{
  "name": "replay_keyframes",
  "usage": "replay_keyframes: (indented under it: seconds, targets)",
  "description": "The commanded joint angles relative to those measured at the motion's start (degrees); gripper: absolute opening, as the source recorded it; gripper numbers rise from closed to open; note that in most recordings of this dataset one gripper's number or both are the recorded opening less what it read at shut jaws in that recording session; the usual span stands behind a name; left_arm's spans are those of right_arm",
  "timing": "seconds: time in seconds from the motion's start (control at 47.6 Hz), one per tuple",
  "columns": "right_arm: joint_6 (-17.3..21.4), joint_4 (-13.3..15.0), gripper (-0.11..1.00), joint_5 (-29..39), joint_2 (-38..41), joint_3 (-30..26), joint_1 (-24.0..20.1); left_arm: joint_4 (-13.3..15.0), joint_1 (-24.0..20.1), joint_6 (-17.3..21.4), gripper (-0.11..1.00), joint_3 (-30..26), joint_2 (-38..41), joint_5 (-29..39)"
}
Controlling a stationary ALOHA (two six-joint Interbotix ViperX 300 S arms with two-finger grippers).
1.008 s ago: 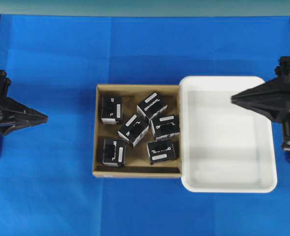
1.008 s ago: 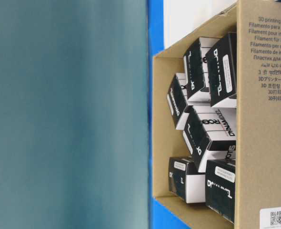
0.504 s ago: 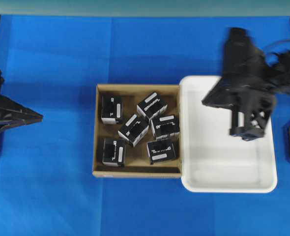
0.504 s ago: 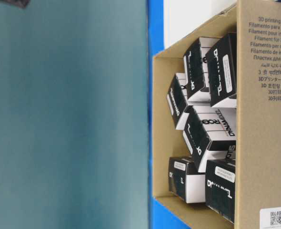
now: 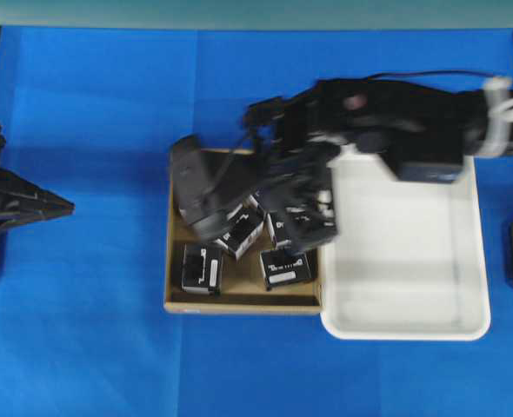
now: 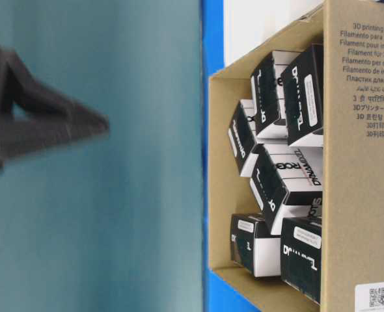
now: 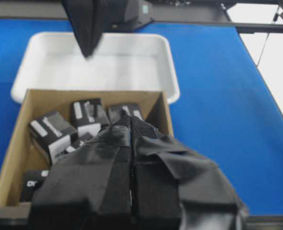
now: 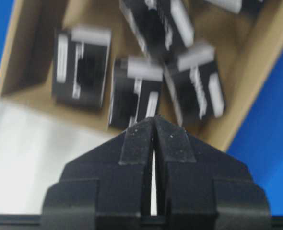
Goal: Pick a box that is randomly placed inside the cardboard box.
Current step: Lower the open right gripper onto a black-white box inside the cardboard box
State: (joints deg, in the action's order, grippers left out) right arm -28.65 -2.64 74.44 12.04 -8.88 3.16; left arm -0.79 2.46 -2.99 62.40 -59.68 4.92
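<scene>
A blue cloth [image 5: 83, 347] is covering the table, with a teal wall [image 6: 88, 227] showing in the table-level view. At frame centre overhead, the cardboard box [image 5: 239, 303] is holding small black cartons; two are showing unobstructed, one box [image 5: 202, 268] lying at its lower left. Beside it is sitting a white tray [image 5: 413, 321]. The right gripper [image 8: 153, 125] is hovering above, pinched together, empty; the left gripper [image 7: 131, 125] is likewise closed, empty.

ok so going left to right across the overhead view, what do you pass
left gripper → cardboard box with the right gripper reaching in over the small black boxes → white tray
</scene>
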Motion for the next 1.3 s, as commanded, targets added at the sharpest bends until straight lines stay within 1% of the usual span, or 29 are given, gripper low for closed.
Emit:
replay_keyframes:
  seconds: [0.0, 0.147, 0.294, 0.441, 0.525, 0.609, 0.672, 0.735, 0.84, 0.861, 0.882, 0.903, 0.924, 0.987, 1.029, 1.113, 1.197, 1.239, 1.281]
  targets:
    - [-1.14, 0.0, 0.0, -0.09, 4.31, -4.04, -0.7, -0.18, -0.09, -0.09, -0.07, -1.67, 0.18, 0.0]
    - [-2.11, 0.0, 0.0, -0.44, 8.7, -8.09, -1.23, -0.18, -0.09, -0.09, -0.07, -1.76, 0.09, 1.58]
    - [-6.59, -0.35, 0.02, -1.41, 11.25, -10.28, -1.58, -0.09, -0.09, 0.0, -0.06, -1.76, -0.26, 2.72]
    - [-9.93, -0.88, 0.04, -5.8, 12.04, -10.2, -1.85, -0.18, 0.0, -0.09, -0.07, -1.85, -0.97, 2.81]
    - [-10.55, -0.88, 0.06, -7.47, 12.48, -9.76, -2.02, -0.18, -0.09, -0.09, -0.06, -2.02, -1.23, 2.81]
    - [-9.58, -0.97, 0.08, -8.53, 12.83, -9.49, -2.11, -0.09, -0.09, -0.09, -0.06, -2.02, -1.49, 2.81]
    - [-7.82, -1.41, 0.1, -9.05, 13.1, -9.67, -2.29, -0.09, -0.09, -0.09, -0.06, -2.02, -1.67, 2.81]
    - [-3.6, -1.85, 0.12, -9.93, 13.45, -10.2, -2.2, -0.09, -0.09, -0.09, -0.06, -2.02, -1.76, 2.81]
    - [4.57, -2.11, 0.16, -10.81, 14.15, -10.99, -2.02, -0.09, -0.09, -0.09, -0.06, -2.02, -1.58, 2.81]
    - [6.77, -2.2, 0.17, -10.81, 14.24, -10.9, -2.02, -0.09, -0.09, -0.09, -0.06, -1.93, -1.49, 2.81]
    - [7.38, -2.2, 0.18, -10.81, 14.24, -10.9, -2.11, -0.09, -0.09, -0.09, -0.06, -1.93, -1.49, 2.81]
    - [9.58, -2.2, 0.2, -10.81, 14.41, -10.63, -2.11, -0.09, -0.09, -0.09, -0.06, -1.93, -1.49, 2.81]
    - [10.81, -2.2, 0.22, -10.81, 14.5, -10.55, -2.11, -0.09, -0.09, -0.09, -0.07, -1.93, -1.49, 2.81]
    - [14.06, -2.29, 0.31, -10.81, 14.77, -10.28, -2.11, -0.09, -0.09, 0.0, -0.06, -1.85, -1.49, 2.81]
    - [15.82, -2.46, 0.39, -10.99, 14.85, -10.2, -2.11, -0.18, -0.09, 0.0, -0.07, -1.85, -1.49, 2.81]
    - [18.37, -2.81, 0.62, -11.07, 15.03, -10.02, -2.29, -0.18, 0.0, 0.0, -0.06, -1.76, -1.49, 2.81]
    - [20.21, -2.81, 0.85, -11.69, 15.47, -9.93, -2.55, -0.09, -0.09, 0.0, -0.06, -1.76, -1.67, 2.81]
    - [20.83, -2.81, 0.93, -12.22, 15.82, -9.84, -2.72, -0.09, -0.09, 0.0, -0.07, -1.76, -1.76, 2.81]
    - [21.53, -2.72, 0.98, -12.83, 16.08, -9.76, -2.9, -0.09, 0.0, 0.0, -0.06, -1.76, -1.76, 2.81]
